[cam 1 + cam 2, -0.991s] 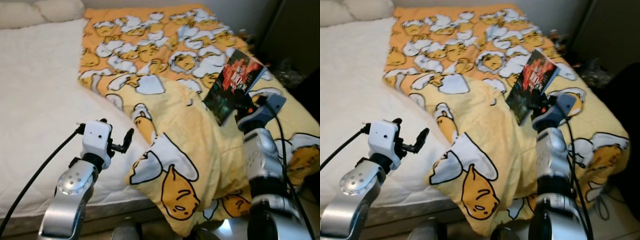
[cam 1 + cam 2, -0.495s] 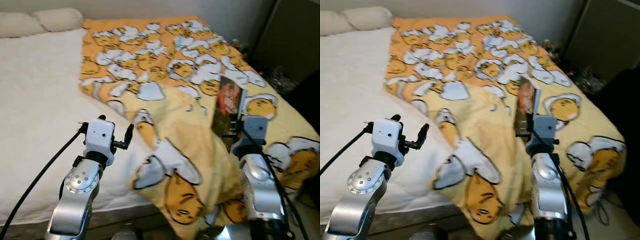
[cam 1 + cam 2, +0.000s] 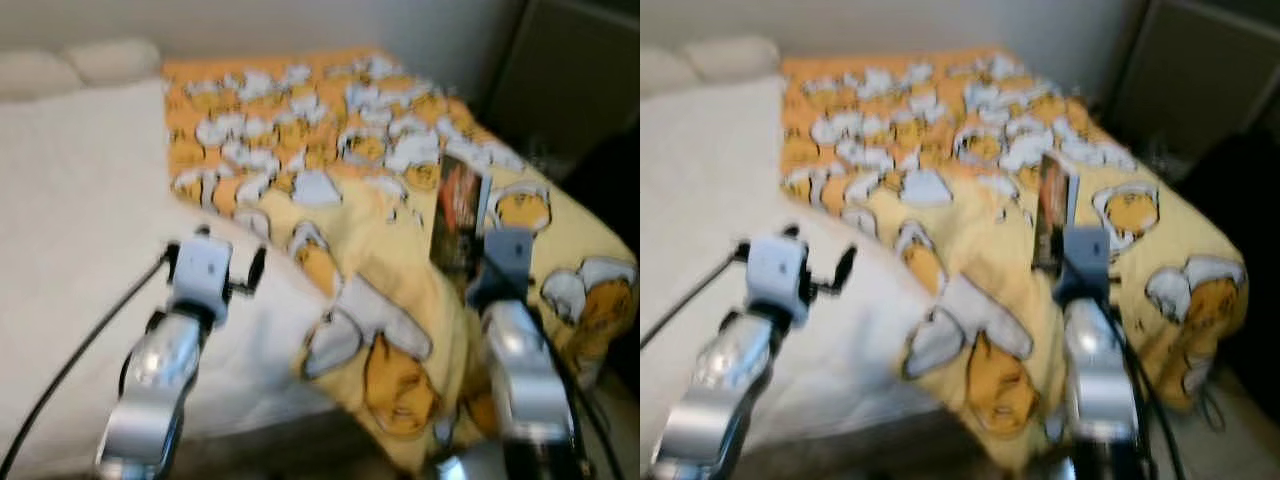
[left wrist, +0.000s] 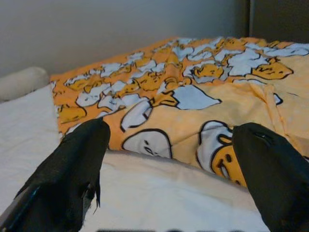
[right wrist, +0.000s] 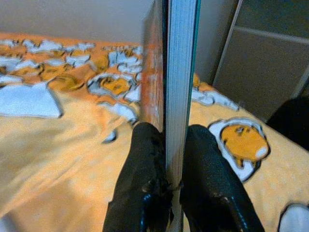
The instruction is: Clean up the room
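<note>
A book point(image 3: 459, 222) with a dark red cover stands upright above the bed, held edge-on by my right gripper point(image 5: 176, 159), whose fingers point(image 5: 147, 169) press on both covers. Its white page block point(image 5: 179, 72) faces the right wrist camera. Under it lies a yellow and orange duvet point(image 3: 380, 200) printed with cartoon eggs, folded back and hanging over the bed's near edge. My left gripper point(image 3: 250, 275) is raised over the white sheet point(image 3: 80, 220), left of the duvet's fold. Its black fingers point(image 4: 72, 169) stand wide apart with nothing between them.
Two pillows point(image 3: 80, 65) lie at the head of the bed, far left. A dark cabinet point(image 3: 1200, 90) stands against the wall past the bed's right side. Black cables point(image 3: 70, 370) trail from both arms. Both eye views are blurred.
The camera has shifted and the eye views have blurred. The book, seen flat-on a second ago, has turned edge-on in my right gripper. My left arm holds much the same pose.
</note>
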Robot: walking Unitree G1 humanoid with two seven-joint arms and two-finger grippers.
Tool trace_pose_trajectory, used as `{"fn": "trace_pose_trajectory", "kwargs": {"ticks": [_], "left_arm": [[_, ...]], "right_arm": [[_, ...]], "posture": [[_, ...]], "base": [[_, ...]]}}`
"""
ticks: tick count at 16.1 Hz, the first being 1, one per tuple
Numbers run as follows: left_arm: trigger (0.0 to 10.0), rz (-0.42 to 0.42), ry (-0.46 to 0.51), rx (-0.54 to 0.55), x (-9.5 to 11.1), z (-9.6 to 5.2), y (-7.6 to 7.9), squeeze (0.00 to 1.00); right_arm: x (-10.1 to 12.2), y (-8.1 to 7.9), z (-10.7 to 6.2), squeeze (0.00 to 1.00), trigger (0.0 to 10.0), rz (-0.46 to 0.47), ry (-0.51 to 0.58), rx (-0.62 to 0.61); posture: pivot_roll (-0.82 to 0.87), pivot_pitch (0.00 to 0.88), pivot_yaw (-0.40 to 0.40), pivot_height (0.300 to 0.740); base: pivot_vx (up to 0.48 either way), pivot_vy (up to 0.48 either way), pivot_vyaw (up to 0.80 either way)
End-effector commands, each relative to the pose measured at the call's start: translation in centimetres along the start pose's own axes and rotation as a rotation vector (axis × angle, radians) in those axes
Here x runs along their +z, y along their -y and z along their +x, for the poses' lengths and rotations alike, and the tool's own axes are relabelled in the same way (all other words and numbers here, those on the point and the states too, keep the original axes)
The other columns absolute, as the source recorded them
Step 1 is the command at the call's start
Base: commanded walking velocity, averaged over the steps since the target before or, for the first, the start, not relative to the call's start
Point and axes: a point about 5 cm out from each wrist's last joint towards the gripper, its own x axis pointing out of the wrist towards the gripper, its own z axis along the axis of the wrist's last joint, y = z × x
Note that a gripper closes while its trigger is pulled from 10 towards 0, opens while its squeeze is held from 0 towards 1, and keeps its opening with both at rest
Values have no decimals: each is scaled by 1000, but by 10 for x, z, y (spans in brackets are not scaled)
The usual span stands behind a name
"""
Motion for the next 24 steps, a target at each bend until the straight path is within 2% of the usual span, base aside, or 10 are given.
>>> {"fn": "trace_pose_trajectory", "kwargs": {"ticks": [1, 5, 10, 14, 17, 24], "left_arm": [[10000, 11, -16, 4, -3, 0, -2, 929], [10000, 9, -30, 1, -3, -4, 1, 933], [10000, 4, -49, 46, -5, -13, -5, 933], [10000, 2, -40, 49, -1, -9, -5, 933], [10000, 6, -42, 51, -2, -10, -5, 933], [10000, 23, -42, 36, -2, -4, -9, 933]], "right_arm": [[15, -9, 0, 0, 10000, 0, 60, 40], [12, -11, 1, 0, 10000, 45, 25, 61], [11, -17, 7, 0, 10000, 49, 7, 81], [13, -16, 7, 0, 10000, 47, 10, 94], [11, -13, 8, 0, 10000, 59, -4, 81], [8, -19, 5, 0, 10000, 69, -15, 84]], "posture": [[85, 0, -5, 740], [125, 0, -22, 740], [156, 0, -60, 740], [150, 0, -61, 740], [147, 0, -61, 740], [132, 0, -25, 740]], "base": [[0, 461, 0], [0, 449, 0], [0, 437, 0], [0, 438, 539], [0, 437, 0], [0, 423, 0]]}}
